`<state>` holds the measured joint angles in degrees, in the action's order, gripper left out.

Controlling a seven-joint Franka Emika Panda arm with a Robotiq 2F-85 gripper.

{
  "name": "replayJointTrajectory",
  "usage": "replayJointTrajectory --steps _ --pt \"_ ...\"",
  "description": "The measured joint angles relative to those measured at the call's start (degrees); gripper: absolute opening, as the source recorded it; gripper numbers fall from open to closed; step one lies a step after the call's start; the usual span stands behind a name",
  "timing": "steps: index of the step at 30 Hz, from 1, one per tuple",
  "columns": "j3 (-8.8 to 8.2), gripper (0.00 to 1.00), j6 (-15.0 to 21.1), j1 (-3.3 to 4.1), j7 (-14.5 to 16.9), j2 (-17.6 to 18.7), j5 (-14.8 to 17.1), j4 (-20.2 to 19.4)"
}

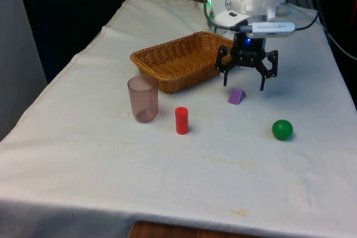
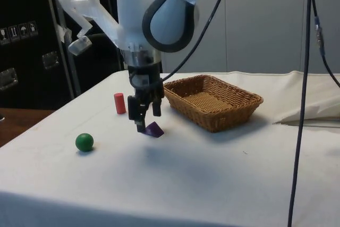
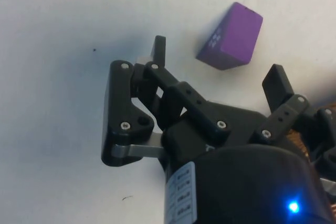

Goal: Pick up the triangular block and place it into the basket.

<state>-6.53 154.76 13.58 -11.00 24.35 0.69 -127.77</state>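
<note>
Right of centre in the front view, the white arm reaches down from the upper edge of the frame and carries the black gripper [image 1: 244, 86] pointing straight at the cloth, its fingers spread wide and holding nothing. Fingertips hang just above the white tablecloth [image 1: 167, 176]. The purple triangular block [image 1: 236, 96] lies on the cloth just below the gripper in that frame, near the fingertips; in the wrist view the block [image 3: 231, 36] sits beyond the two fingertips, roughly between their lines, touching neither.

In the side view, the gripper [image 2: 144, 122] stands left of centre with the block [image 2: 154, 129] just beside its tips, and the wicker basket [image 2: 212, 102] lies to the right of both.

Open cloth fills the lower half of the front view down to the near table edge. A green ball [image 1: 282, 129] rests lower right of the block, well apart from it. A red cylinder [image 1: 182, 120] stands upright lower left of the block, and a translucent brownish cup [image 1: 143, 99] stands upright further left.

The basket [image 1: 184, 59] sits upper left of the gripper, its near corner close to the left finger; its interior shows only woven floor.
</note>
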Motion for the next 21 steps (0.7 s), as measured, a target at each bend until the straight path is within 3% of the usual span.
replayJointTrajectory --steps 21 --pt "-0.92 1.0 0.6 -0.06 -0.1 1.4 0.0 0.3"
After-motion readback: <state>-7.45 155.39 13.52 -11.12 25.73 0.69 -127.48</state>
